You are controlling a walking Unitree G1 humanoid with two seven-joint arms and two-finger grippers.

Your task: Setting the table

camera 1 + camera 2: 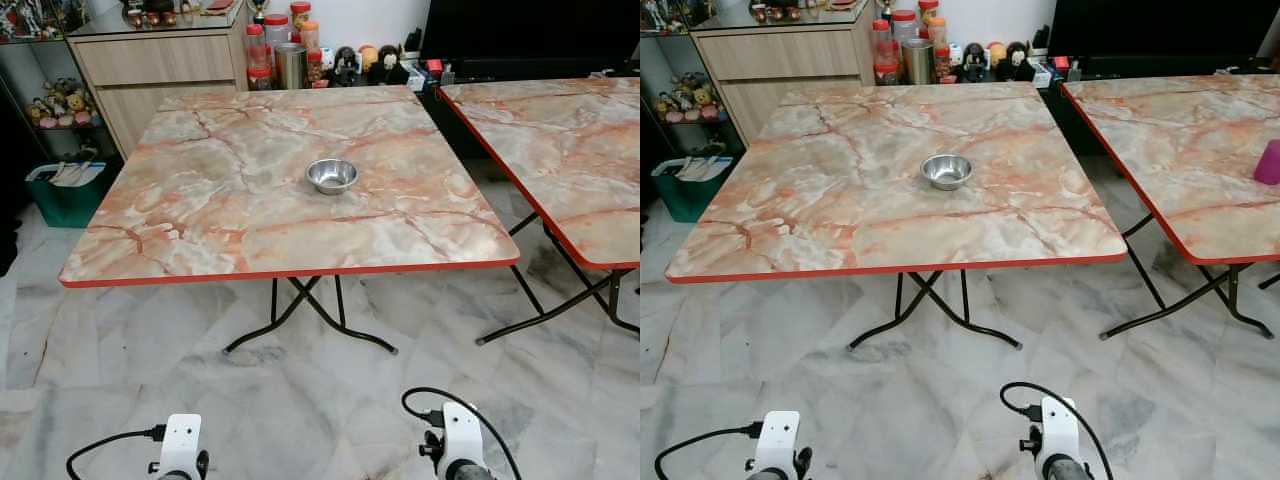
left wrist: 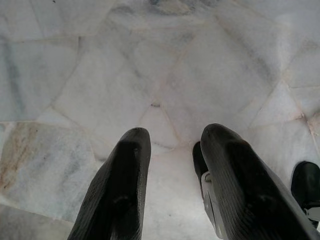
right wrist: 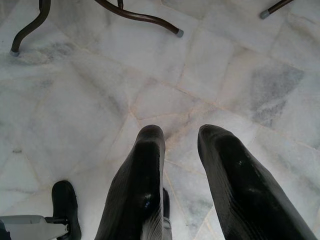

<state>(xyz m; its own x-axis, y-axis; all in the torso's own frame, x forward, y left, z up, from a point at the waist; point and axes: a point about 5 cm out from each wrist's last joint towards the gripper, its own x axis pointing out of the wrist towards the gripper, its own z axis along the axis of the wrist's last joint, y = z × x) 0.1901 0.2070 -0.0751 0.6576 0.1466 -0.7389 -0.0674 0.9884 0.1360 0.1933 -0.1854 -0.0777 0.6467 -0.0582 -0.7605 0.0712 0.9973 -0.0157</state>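
Observation:
A small steel bowl (image 1: 331, 175) sits alone near the middle of a marble-patterned folding table (image 1: 210, 215) with a red edge. A second table of the same kind (image 1: 1180, 150) stands to the right, with a pink cup (image 1: 1269, 162) near its right side. Both arms hang low in front of the table, their wrists at the bottom of the eye views. My left gripper (image 2: 172, 137) is open over the marble floor with nothing between its fingers. My right gripper (image 3: 180, 135) is open too, pointing at the floor near the table's feet.
A wooden cabinet (image 1: 160, 70) with jars and a metal canister (image 1: 290, 65) stands behind the table. A green bin (image 1: 65, 190) sits at the left. Black table legs (image 1: 310, 320) cross under the table. White marble floor (image 1: 300, 400) lies between me and the table.

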